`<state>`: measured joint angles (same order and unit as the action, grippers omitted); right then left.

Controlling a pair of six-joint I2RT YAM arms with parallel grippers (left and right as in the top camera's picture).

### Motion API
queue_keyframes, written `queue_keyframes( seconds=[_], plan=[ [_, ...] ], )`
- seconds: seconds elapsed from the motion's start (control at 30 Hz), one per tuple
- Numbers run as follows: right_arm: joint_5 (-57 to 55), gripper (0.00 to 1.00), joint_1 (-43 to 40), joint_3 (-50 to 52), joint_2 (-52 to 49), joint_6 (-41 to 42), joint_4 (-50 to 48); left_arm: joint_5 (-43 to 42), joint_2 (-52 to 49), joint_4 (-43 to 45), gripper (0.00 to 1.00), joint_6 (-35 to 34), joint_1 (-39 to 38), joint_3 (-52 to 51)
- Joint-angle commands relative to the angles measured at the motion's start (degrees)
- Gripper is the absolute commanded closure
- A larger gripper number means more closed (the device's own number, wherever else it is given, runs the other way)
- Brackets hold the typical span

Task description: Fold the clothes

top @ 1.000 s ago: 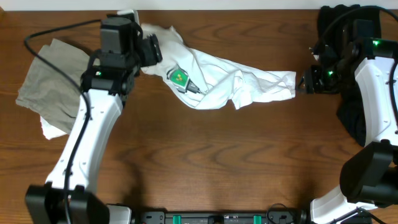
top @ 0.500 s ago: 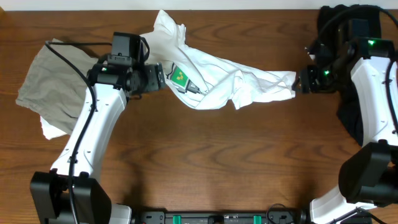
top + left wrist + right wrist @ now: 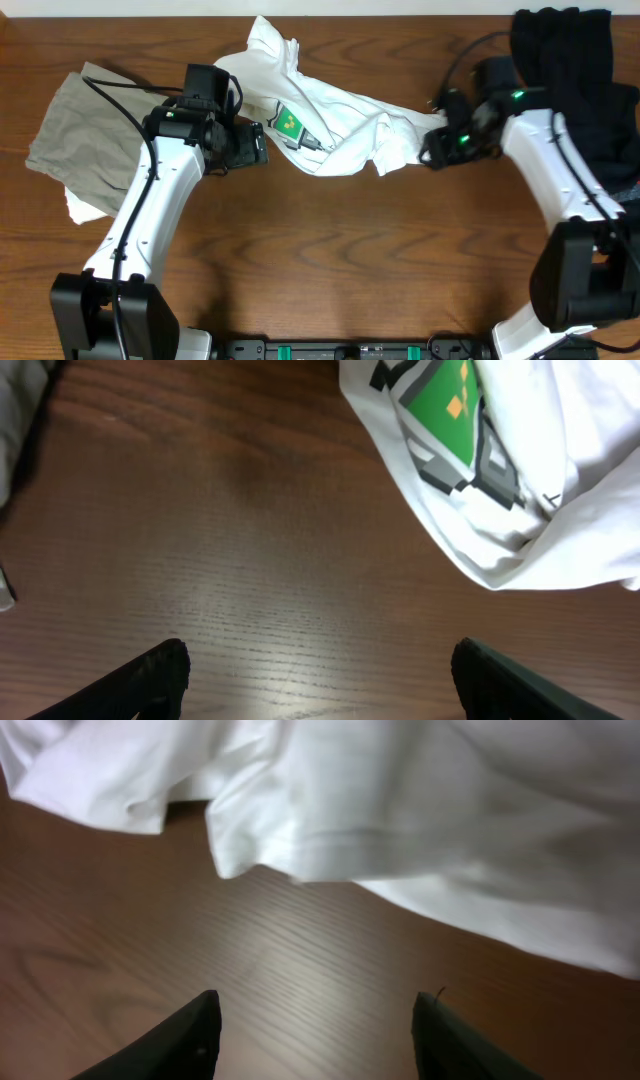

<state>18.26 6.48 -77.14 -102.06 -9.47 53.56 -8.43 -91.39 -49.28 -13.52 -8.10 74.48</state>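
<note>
Your table [image 3: 350, 270] shows bare wood across its near half. The shirt [image 3: 350, 120] lies on the far half, a bunched, twisted heap running from the far edge left of centre across to the right arm, with no part of it flat.

That heap is the main hazard. Bite into it blind and you will likely pinch several layers at once, so a pull would drag the whole wad instead of spreading it. A pull from one side alone could also slide it off the back, since one end already reaches the far rim.

The black pile [image 3: 580, 60] fills the far right corner, close behind your right arm, and a backward sweep could snag it. The grey garment [image 3: 75, 130] sits far left, apart from the shirt, with a white scrap [image 3: 78, 208] poking out beneath it. The left arm's cable [image 3: 120, 88] crosses above that garment, and an outward swing might catch it.

Your left gripper [image 3: 255, 148] sits just beside the shirt's lower left edge, jaws wide apart over bare wood, holding nothing. Your right gripper [image 3: 432, 150] is at the shirt's right end, jaws apart, with the hem just ahead and nothing between them.

The green print [image 3: 290, 123] faces up near the left gripper.
</note>
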Motion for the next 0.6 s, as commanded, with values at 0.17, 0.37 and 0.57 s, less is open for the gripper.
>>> queue_keyframes(
  seconds=[0.17,0.37,0.57],
  plan=[
    [-3.4,0.40,9.4,12.3,1.2,8.8,-15.7,-0.1,0.1,-0.7,0.14,0.1,0.0,-0.2],
    [-4.8,0.40,12.0,19.5,1.2,18.7,-28.2,-0.1,0.1,-1.0,0.14,0.1,0.0,-0.2],
    [-6.4,0.41,14.8,24.1,1.2,21.9,-40.2,-0.2,0.1,-1.1,0.14,0.1,0.0,-0.2]
  ],
)
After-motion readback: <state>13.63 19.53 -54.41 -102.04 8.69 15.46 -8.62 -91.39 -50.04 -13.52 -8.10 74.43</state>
